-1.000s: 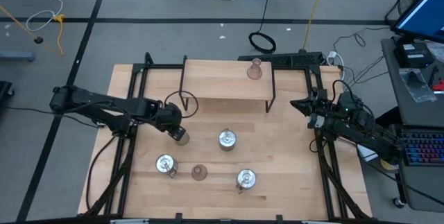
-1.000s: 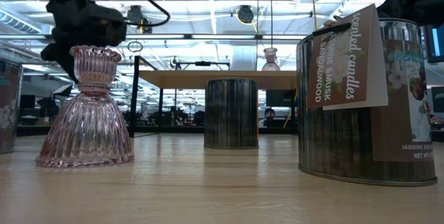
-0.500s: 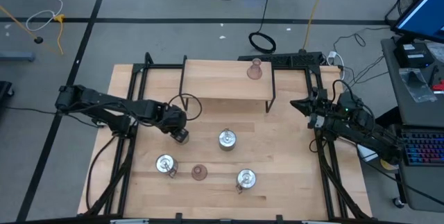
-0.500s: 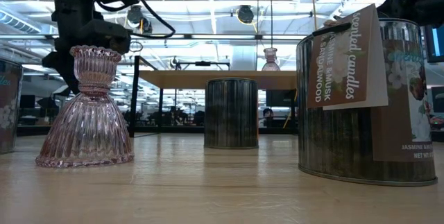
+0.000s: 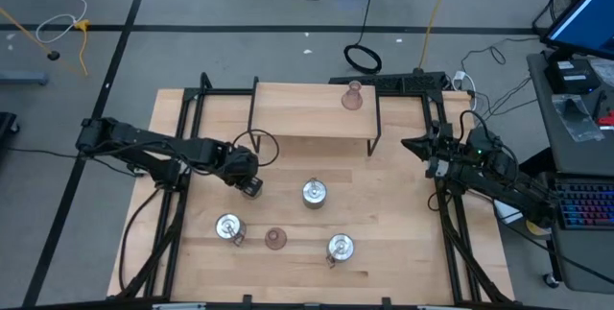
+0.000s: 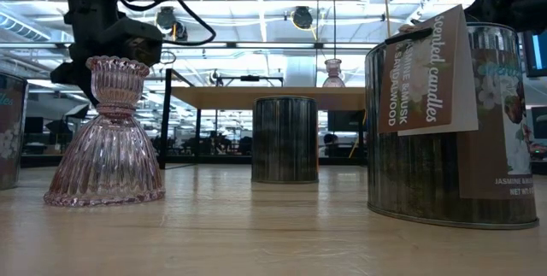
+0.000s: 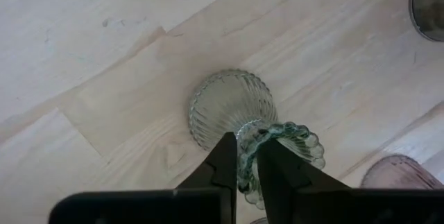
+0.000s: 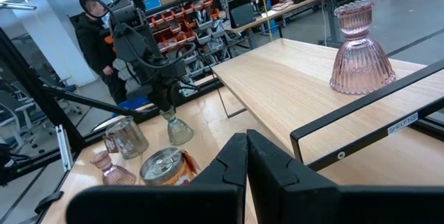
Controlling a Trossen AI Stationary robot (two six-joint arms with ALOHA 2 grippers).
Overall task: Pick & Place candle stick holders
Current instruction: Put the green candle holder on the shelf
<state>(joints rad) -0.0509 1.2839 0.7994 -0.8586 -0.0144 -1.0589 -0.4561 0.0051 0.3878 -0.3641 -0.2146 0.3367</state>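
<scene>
My left gripper (image 5: 248,184) is shut on the olive-green glass holder (image 7: 232,106), left of the middle silver holder (image 5: 314,193). Two more silver holders (image 5: 228,227) (image 5: 340,247) stand on their bases near the front edge, with a pinkish glass holder (image 5: 275,239) between them. Another pinkish holder (image 5: 352,97) stands on the raised shelf (image 5: 307,118). My right gripper (image 5: 413,145) is shut and empty at the table's right side. I see only two glass holders that no gripper holds. My left gripper pinches the green holder's scalloped top rim (image 7: 244,156), one finger (image 7: 223,161) outside the cup and one (image 7: 274,172) inside it. The fingers come from above, pointing down. The holder hangs below them, base down and close to the table; whether the base touches, I cannot tell.
The wooden shelf on black legs (image 5: 376,137) spans the table's far middle. Black frame rails (image 5: 177,204) (image 5: 451,214) run along both sides. A person (image 8: 94,30) stands beyond the table's left side. Bare wood lies between the shelf and the silver holders.
My left gripper has come down a little to the green holder, then shut on it.
</scene>
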